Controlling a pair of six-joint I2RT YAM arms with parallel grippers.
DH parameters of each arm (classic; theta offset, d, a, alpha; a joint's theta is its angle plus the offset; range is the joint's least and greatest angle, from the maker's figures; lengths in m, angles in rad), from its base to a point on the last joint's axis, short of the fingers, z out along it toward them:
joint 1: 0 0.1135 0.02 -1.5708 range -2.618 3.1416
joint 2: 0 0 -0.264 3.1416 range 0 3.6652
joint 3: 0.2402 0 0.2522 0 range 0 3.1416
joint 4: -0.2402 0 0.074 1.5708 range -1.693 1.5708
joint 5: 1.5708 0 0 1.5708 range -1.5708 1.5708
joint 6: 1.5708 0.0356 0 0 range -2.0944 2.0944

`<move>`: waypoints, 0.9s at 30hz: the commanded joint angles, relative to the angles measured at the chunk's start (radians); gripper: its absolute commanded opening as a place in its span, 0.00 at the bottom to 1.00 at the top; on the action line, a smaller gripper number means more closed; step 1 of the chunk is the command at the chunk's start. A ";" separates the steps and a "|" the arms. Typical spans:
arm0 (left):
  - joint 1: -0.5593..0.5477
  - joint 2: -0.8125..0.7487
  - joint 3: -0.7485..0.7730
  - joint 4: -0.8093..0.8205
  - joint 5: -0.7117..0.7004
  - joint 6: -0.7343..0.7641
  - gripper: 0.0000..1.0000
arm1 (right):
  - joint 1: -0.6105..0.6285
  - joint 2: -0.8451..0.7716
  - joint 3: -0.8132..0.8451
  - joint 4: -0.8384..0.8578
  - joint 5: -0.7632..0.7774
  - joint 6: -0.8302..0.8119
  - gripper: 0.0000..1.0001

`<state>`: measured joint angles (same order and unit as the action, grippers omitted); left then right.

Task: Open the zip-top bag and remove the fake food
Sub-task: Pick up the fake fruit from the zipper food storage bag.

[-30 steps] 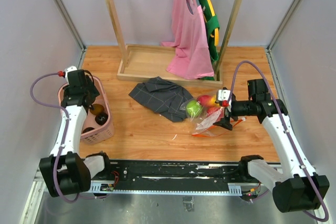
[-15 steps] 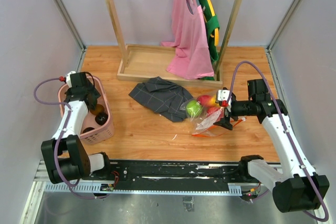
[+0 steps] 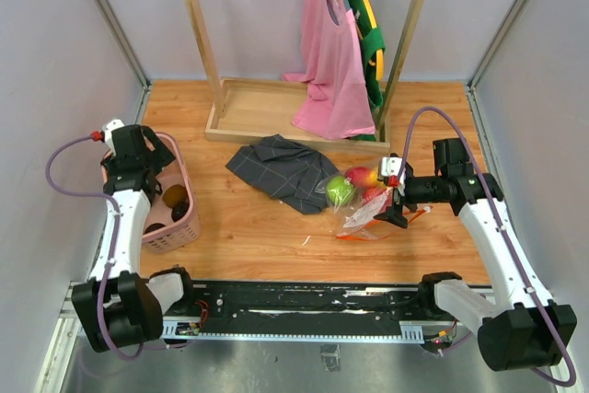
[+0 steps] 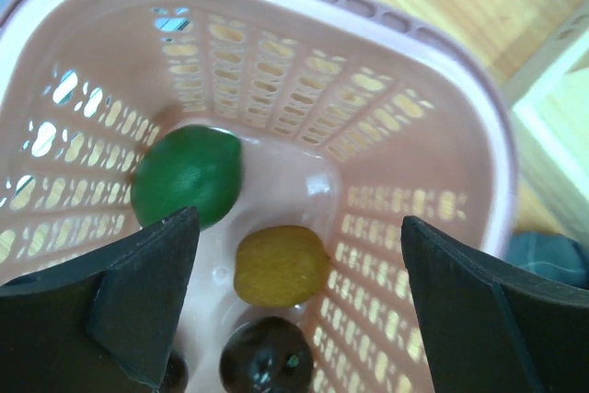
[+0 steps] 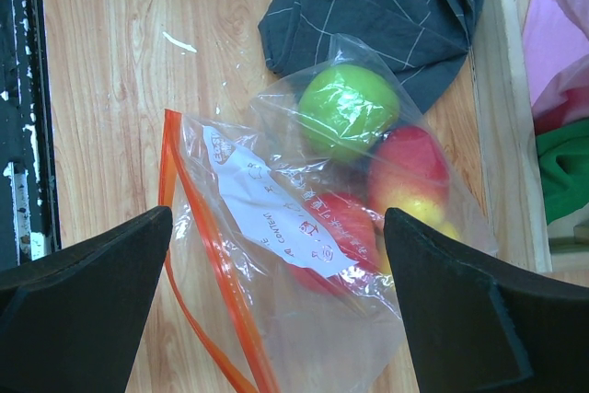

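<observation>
The zip-top bag lies on the wooden table right of centre, with its orange zip strip and white label facing me. Inside it are fake food pieces: a lime green fruit, a red-yellow one and a red one. My right gripper hovers open and empty just above the bag. My left gripper is open and empty above the pink basket, which holds a dark green fruit, a yellow one and a dark brownish one.
A grey checked cloth lies crumpled left of the bag, touching it. A wooden clothes rack with a pink garment and a green one stands at the back. The pink basket sits at the table's left edge by the wall.
My left arm has turned slightly over the basket. The right arm and the bag have not moved.
</observation>
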<state>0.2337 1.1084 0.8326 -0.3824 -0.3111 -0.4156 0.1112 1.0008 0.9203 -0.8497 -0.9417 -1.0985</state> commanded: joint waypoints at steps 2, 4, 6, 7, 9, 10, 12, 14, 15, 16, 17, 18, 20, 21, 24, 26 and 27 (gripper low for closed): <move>0.007 -0.138 0.053 -0.019 0.175 0.032 0.94 | 0.019 0.008 -0.008 -0.016 -0.026 -0.002 0.99; 0.007 -0.194 0.044 -0.010 0.278 0.044 0.94 | 0.019 0.010 -0.008 -0.021 -0.034 -0.012 0.98; 0.007 -0.248 0.033 0.004 0.382 0.044 0.93 | 0.019 0.010 -0.009 -0.028 -0.041 -0.023 0.98; 0.008 -0.269 0.028 0.011 0.465 0.039 0.91 | 0.018 0.010 -0.009 -0.033 -0.045 -0.032 0.99; 0.007 -0.302 0.017 0.023 0.593 0.014 0.84 | 0.018 0.007 -0.011 -0.042 -0.054 -0.045 0.98; 0.005 -0.316 0.009 0.033 0.659 0.000 0.81 | 0.018 0.005 -0.011 -0.046 -0.060 -0.051 0.98; -0.012 -0.340 -0.009 0.051 0.743 -0.033 0.77 | 0.016 -0.001 -0.012 -0.056 -0.075 -0.067 0.98; -0.098 -0.372 -0.025 0.069 0.747 -0.049 0.76 | 0.010 -0.009 -0.013 -0.071 -0.097 -0.087 0.99; -0.145 -0.389 -0.033 0.082 0.738 -0.057 0.76 | 0.004 -0.012 -0.010 -0.080 -0.109 -0.097 0.98; -0.203 -0.405 -0.045 0.102 0.726 -0.070 0.77 | -0.005 -0.014 -0.008 -0.089 -0.123 -0.106 0.99; -0.262 -0.419 -0.063 0.124 0.712 -0.086 0.76 | -0.016 -0.016 -0.004 -0.100 -0.138 -0.115 0.99; -0.319 -0.432 -0.077 0.149 0.698 -0.099 0.76 | -0.030 -0.018 -0.002 -0.114 -0.153 -0.125 0.99; -0.431 -0.450 -0.103 0.190 0.656 -0.117 0.76 | -0.060 -0.022 -0.001 -0.130 -0.174 -0.131 0.99; -0.484 -0.458 -0.119 0.215 0.640 -0.127 0.76 | -0.074 -0.026 -0.005 -0.133 -0.181 -0.135 0.98; -0.623 -0.466 -0.160 0.313 0.599 -0.158 0.75 | -0.102 -0.038 -0.021 -0.133 -0.179 -0.141 0.99; -0.730 -0.449 -0.176 0.365 0.558 -0.164 0.75 | -0.112 -0.043 -0.023 -0.134 -0.175 -0.138 0.99; -0.793 -0.433 -0.178 0.385 0.526 -0.160 0.75 | -0.117 -0.046 -0.022 -0.134 -0.175 -0.135 0.99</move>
<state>-0.3969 0.6544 0.6762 -0.1616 0.3035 -0.5457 0.0242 0.9756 0.9134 -0.9497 -1.0790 -1.2121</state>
